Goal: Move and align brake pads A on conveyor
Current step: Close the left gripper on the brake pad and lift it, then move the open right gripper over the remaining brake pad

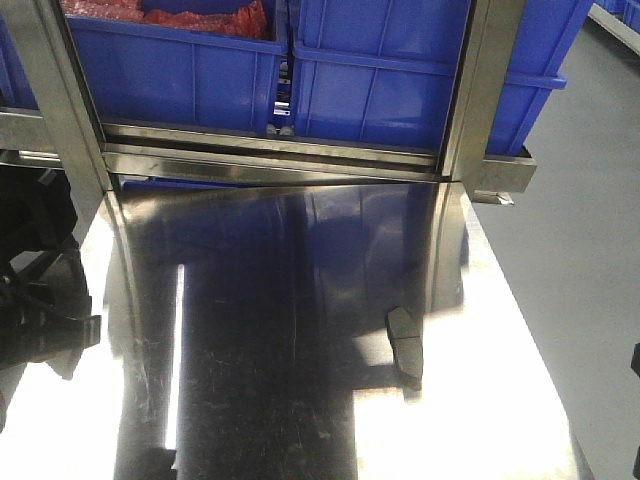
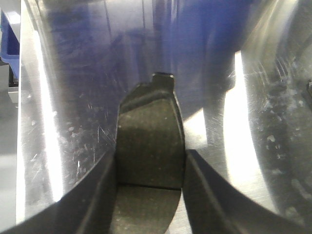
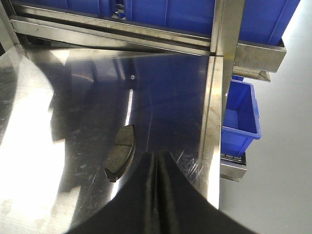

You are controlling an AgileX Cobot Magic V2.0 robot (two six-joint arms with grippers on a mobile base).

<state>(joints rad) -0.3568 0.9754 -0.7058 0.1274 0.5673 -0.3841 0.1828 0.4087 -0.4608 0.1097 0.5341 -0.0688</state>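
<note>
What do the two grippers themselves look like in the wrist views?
Left gripper: two broad matte black fingers with curved, smooth edges, tapering toward the tips. Right gripper: the same matte black, its fingers forming a wedge split by a thin seam. No cables, markings or labels show in either view.

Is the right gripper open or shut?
Shut. The right gripper has its fingers pressed together, no gap, nothing between them.

Glare's rough: the steel table (image 1: pixel 500 430) blows out white in streaks near left and near right, with dark reflections down the middle. Left wrist view's soft, the brake pad (image 2: pixel 148 146) blurry up close.
</note>
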